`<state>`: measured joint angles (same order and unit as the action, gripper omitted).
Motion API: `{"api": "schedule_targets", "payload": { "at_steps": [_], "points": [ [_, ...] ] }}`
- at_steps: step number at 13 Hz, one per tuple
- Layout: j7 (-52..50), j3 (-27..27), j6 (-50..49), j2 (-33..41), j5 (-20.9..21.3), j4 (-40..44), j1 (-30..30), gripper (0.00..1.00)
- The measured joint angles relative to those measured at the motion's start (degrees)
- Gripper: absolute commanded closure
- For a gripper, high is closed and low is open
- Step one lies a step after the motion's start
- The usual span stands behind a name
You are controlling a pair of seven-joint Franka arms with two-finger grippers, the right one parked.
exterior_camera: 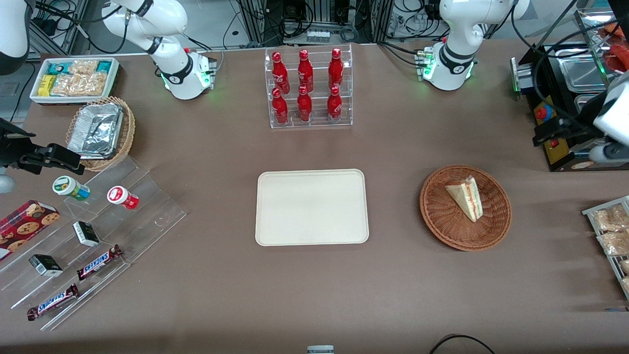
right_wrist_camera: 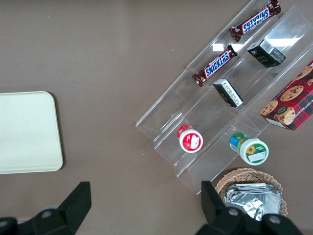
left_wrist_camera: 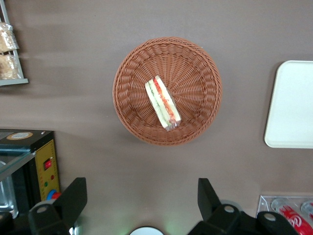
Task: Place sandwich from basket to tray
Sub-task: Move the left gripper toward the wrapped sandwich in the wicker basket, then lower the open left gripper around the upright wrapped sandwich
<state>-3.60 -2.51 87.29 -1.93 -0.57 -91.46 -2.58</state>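
Sandwich (left_wrist_camera: 163,103) lies in basket (left_wrist_camera: 167,91), filling edge up, tray (exterior_camera: 311,207) bare beside it on tabletop. Gripper (left_wrist_camera: 139,196) hovers high, jaws released wide, nothing held. Best approach: drop straight down, turn wrist w/ jaws across the wedge's flat bread faces, squeeze gently.

Front view high, overlooks table; left wrist overhead, shares basket (exterior_camera: 465,207), tray (exterior_camera: 311,207).
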Motion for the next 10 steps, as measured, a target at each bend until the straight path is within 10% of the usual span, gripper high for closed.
{"api": "schedule_targets", "payload": {
  "at_steps": [10],
  "points": [
    [-15.5,3.0,25.3,-3.0,1.1,-19.5,-0.7,0.00]
  ]
}}
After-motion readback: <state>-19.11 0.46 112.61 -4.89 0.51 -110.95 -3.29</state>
